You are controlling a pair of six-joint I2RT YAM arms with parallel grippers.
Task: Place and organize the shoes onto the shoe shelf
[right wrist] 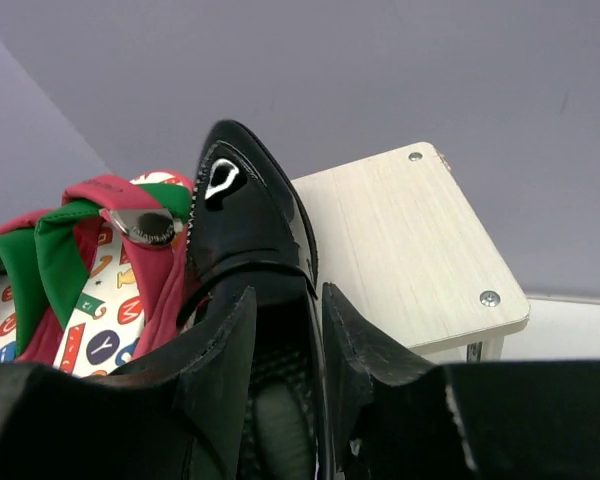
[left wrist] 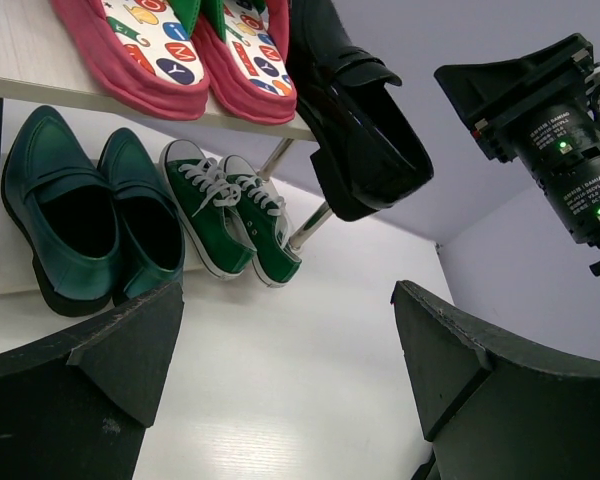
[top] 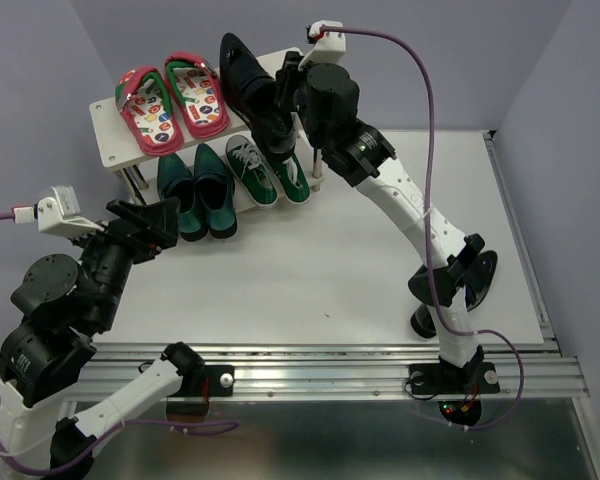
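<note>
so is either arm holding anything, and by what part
The right gripper is letting go of a black dress shoe, jaws parting at the rim of its rear opening. The left gripper is open, empty.

Top external: fixed, high at the near edge, looks down and forward over the whole counter [top: 320, 270] to the shoe shelf [top: 105, 138] at the far side. Left wrist: high, mid-range, tilted down at the shelf front, both tiers in frame. Right wrist: very close, skimming the top board. All 3 views share the black dress shoe [top: 242, 70] and red flip-flops [top: 170, 100].
</note>
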